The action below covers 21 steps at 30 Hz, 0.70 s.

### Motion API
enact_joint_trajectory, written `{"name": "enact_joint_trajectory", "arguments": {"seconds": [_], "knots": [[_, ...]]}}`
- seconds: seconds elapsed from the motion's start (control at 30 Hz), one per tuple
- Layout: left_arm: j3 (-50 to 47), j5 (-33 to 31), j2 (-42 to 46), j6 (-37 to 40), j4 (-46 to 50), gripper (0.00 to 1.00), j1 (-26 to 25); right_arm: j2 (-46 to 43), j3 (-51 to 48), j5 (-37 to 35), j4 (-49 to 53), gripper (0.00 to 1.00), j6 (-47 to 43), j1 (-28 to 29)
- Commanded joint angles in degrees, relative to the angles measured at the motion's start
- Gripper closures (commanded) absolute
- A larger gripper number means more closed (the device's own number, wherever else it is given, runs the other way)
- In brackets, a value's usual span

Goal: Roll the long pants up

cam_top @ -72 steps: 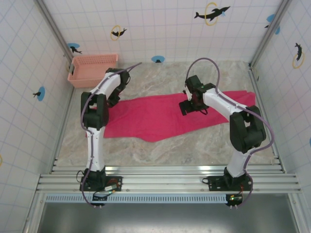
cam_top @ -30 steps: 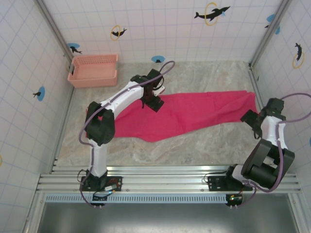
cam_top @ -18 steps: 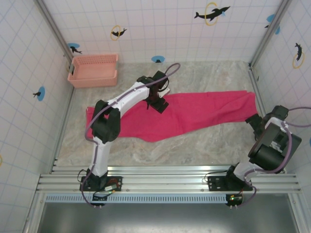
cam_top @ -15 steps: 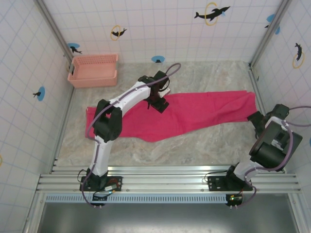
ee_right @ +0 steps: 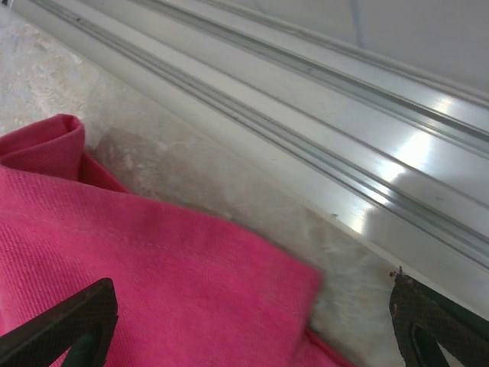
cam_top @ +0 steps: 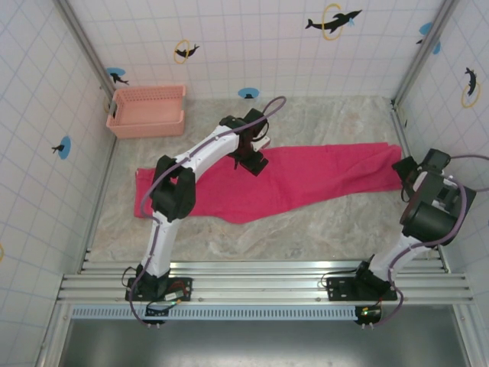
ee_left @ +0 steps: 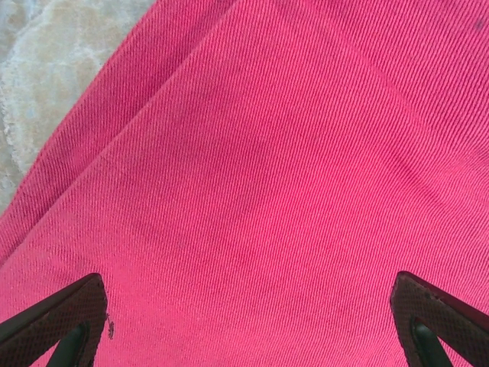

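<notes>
Top external view: long pants [cam_top: 306, 176], bright magenta, spread flat across the marbled table [cam_top: 306, 229], one end near the left wall, the other reaching toward the right wall; no fold-over or coil anywhere along the length. Slotted pink basket [cam_top: 147, 111] in the far left corner, well apart from the cloth. Left gripper [cam_top: 252, 158] poised over the far edge of the pants, about midway along; in the left wrist view, jaws spread wide, tips at the frame edges, flat ribbed cloth below, nothing grasped. Right gripper [cam_top: 403, 170] at the right-hand end of the pants; in the right wrist view, jaws likewise parted, straddling the hem corner beside the aluminium rail [ee_right: 321, 145], cloth not pinched. Progress, by judgement: no rolling done, garment laid out only. Remaining: seizing one end, turning it over, rolling the whole length.
</notes>
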State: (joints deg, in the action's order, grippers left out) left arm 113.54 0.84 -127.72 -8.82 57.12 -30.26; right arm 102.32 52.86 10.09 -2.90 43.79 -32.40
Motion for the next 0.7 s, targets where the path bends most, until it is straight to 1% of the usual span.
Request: {"name": "enact_joint_trajectory", "arguments": {"seconds": [0.0, 0.17, 0.2, 0.27, 0.33, 0.4, 0.43, 0.57, 0.6, 0.67], "knots": [[1.69, 0.74, -1.18, 1.17, 2.90, 0.03, 0.11, 4.87, -0.86, 0.03, 8.24, 0.07, 2.17, 2.27], [1.51, 0.93, -1.57, 1.17, 3.98, 0.03, 0.11, 4.52, -1.32, -0.35, 8.52, 0.11, 3.40, 2.70], [1.38, 1.09, -1.65, 1.17, 3.96, 0.02, 0.11, 4.18, -1.71, 0.02, 8.07, 0.14, 3.49, 2.75], [1.17, 1.42, -1.74, 1.17, 3.87, 0.02, 0.11, 3.79, -1.88, 0.53, 8.09, 0.22, 3.36, 2.87], [0.91, 1.82, -1.99, 1.13, 3.87, 0.02, 0.11, 3.43, -2.15, 1.24, 8.04, 0.37, 3.23, 2.78], [0.82, 2.21, -2.26, 1.17, 3.96, 0.02, 0.11, 2.74, -2.58, 1.50, 8.17, 0.48, 3.31, 2.96], [0.81, 2.58, -2.44, 1.17, 3.88, 0.02, 0.10, 2.30, -2.83, 1.64, 8.32, 0.53, 3.17, 2.88], [1.03, 3.59, -2.99, 1.17, 3.53, 0.02, 0.11, 0.37, -3.62, 1.61, 9.23, 0.63, 2.49, 2.96], [1.19, 3.86, -3.19, 1.14, 3.52, 0.02, 0.10, -0.21, -3.90, 1.56, 9.48, 0.69, 2.36, 2.96], [1.55, 4.36, -3.45, 1.12, 3.61, 0.03, 0.11, -1.72, -4.59, 2.01, 9.05, 0.77, 2.35, 2.94]]}}
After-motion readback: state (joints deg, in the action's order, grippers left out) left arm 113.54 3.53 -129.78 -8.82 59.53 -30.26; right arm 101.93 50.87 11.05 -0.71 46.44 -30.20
